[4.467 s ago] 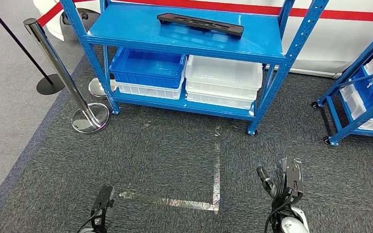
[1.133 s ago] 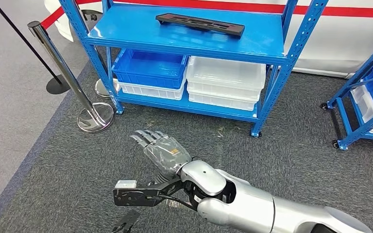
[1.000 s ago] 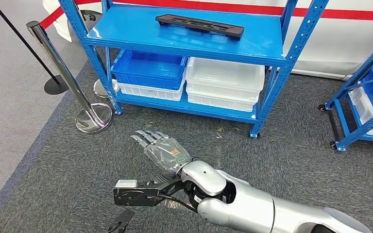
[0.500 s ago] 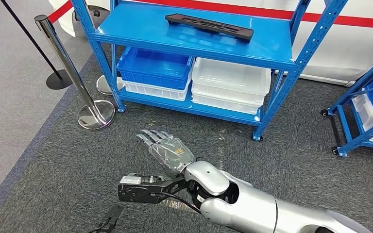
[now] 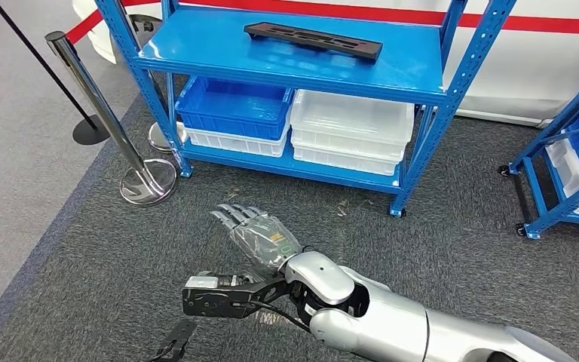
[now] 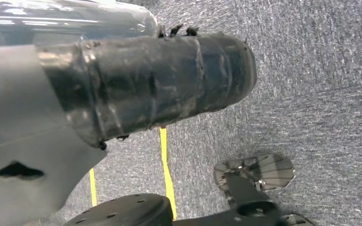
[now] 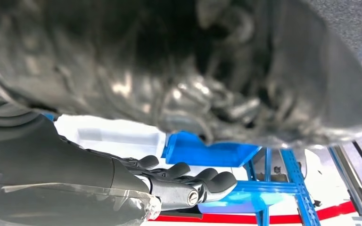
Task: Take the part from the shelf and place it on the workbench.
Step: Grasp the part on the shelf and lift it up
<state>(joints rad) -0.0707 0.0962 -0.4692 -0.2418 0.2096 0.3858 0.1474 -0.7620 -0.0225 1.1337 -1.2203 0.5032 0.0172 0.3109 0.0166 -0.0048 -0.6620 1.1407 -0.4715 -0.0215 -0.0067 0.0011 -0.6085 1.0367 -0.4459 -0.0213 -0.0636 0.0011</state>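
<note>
Head view: I see my right hand (image 5: 260, 235) raised over the carpet (image 5: 452, 249), fingers stretched out and apart, holding nothing. It is wrapped in clear film. The part (image 5: 313, 40), a long black piece, lies flat on the top deck of the blue shelf (image 5: 286, 64), well ahead of the hand and above it, untouched. Under that deck, ahead of the fingertips, a blue bin (image 5: 234, 105) sits stacked on a white one on the lower deck, with two clear bins (image 5: 350, 121) stacked just beside it, on the hand's right. A chrome post (image 5: 105, 121) stands off to the hand's left, its round base on the carpet. A second blue rack (image 5: 569, 151) stands far off to the right.

Right wrist view, turned: the dark fingers (image 7: 188, 176) lie extended side by side, nothing between them, with the blue shelf frame and bins beyond.

Left wrist view: I see a thick dark thumb (image 6: 160, 84) over grey carpet and a yellow floor line (image 6: 166, 165). I cannot tell how the left hand's fingers stand.
</note>
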